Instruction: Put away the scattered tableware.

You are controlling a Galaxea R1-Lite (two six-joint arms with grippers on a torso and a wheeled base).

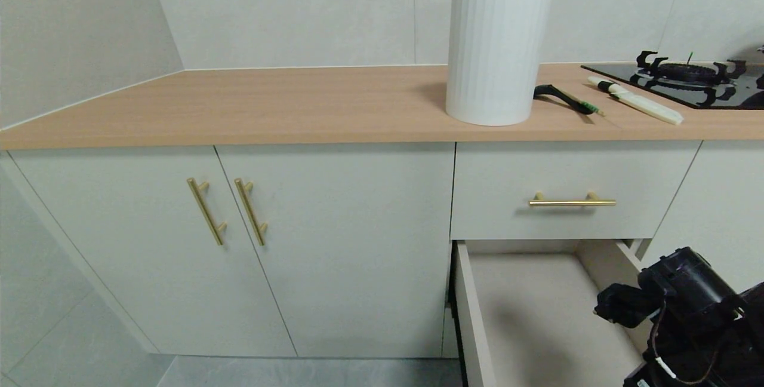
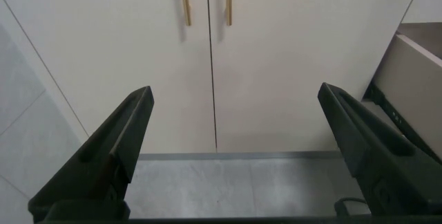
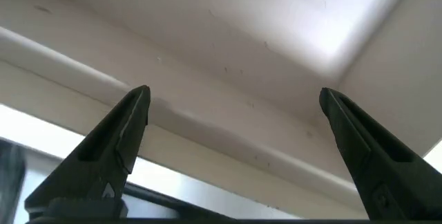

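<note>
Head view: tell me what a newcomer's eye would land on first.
The tall white ribbed canister stands out, upright on the wooden counter. Beside it, toward the stove, lie a black-handled utensil and a white utensil. Below, the lower drawer is pulled open, with the right gripper open over it.
</note>
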